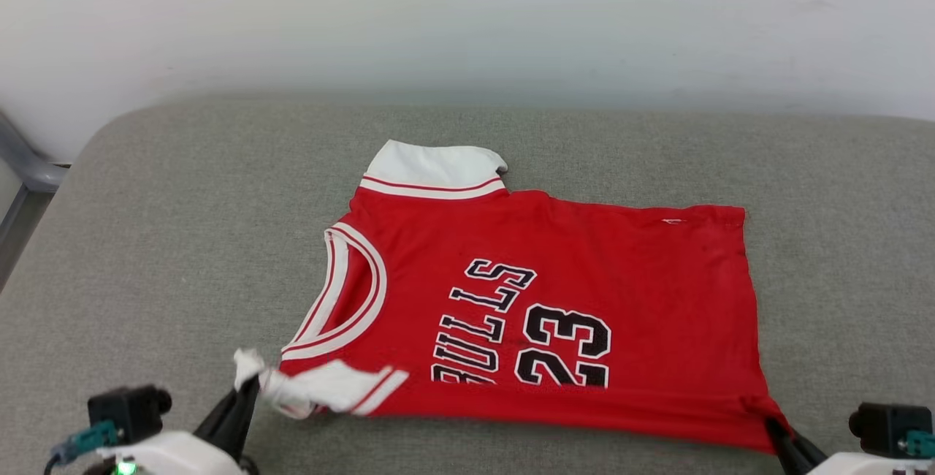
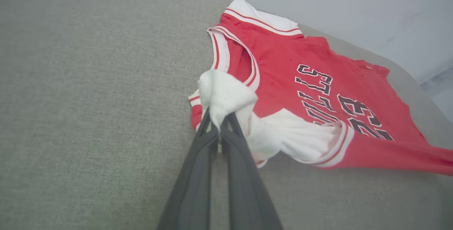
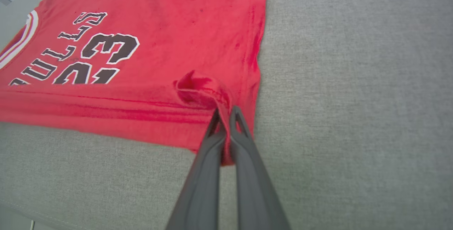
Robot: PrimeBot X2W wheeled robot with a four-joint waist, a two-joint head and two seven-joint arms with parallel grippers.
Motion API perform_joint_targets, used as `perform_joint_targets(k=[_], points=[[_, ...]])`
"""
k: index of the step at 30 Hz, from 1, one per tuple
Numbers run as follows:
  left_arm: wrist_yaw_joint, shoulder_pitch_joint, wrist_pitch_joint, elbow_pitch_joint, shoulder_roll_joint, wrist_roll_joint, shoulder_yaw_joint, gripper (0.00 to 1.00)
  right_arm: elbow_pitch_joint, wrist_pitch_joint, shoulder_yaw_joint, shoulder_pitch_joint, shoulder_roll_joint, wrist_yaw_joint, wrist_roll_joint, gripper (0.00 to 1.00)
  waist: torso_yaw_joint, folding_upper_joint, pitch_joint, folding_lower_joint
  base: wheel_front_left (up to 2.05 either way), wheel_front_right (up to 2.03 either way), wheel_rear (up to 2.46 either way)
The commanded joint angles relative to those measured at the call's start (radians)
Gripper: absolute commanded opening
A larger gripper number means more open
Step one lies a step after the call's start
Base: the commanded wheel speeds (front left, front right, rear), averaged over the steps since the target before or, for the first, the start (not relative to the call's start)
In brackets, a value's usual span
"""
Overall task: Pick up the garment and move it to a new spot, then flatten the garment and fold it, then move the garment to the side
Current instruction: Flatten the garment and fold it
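A red basketball shirt [image 1: 584, 270] lies spread, front side up, across the middle of a grey cushion [image 1: 146, 241], its neck opening [image 1: 358, 292] toward the cushion's left end and its hem toward the right end. Black, white-edged lettering and the number 23 [image 1: 562, 343] run sideways across the chest, cut off by a fold along the side nearest the cushion's front edge. One white sleeve [image 1: 431, 164] lies flat on the side toward the cushion's back edge, below a pale wall [image 1: 467, 14].

At the cushion's front edge, the robot's left pincer [image 1: 248, 380] has its two dark fingers [image 2: 198, 159] pressed together on the bunched end of the other white sleeve [image 2: 226, 92], which rises in a crumpled knob above the fingertips. The right pincer [image 1: 774, 427] is clamped on the red hem corner [image 3: 201, 88], the cloth puckered just above its closed fingers [image 3: 247, 159]. The fold between the two pincers runs nearly straight.
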Motion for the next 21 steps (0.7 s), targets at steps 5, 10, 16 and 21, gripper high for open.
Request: perform_joint_targets(k=[5,10,16,21], points=[[-0.017,-0.129,-0.018,0.029,-0.023,0.032,-0.017,0.0,-0.005,0.014,0.006,-0.071,0.007,-0.002,-0.03,0.0,-0.007,0.0,0.029,0.0002,0.0,0.0,0.0],[-0.056,-0.269,-0.041,0.119,-0.06,0.063,-0.048,0.0,0.03,0.013,0.012,-0.152,0.004,-0.002,-0.053,0.0,-0.012,0.0,0.071,0.0002,0.0,0.0,0.0],[-0.103,-0.398,-0.036,0.27,-0.099,0.096,-0.102,0.0,0.1,0.011,0.034,-0.237,-0.005,-0.002,-0.078,0.0,-0.016,0.0,0.135,0.0002,0.0,0.0,0.0],[-0.14,-0.462,-0.023,0.406,-0.129,0.104,-0.144,0.0,0.186,-0.016,0.044,-0.278,-0.006,-0.002,-0.094,0.0,-0.022,0.0,0.167,0.0002,0.0,0.0,0.0]])
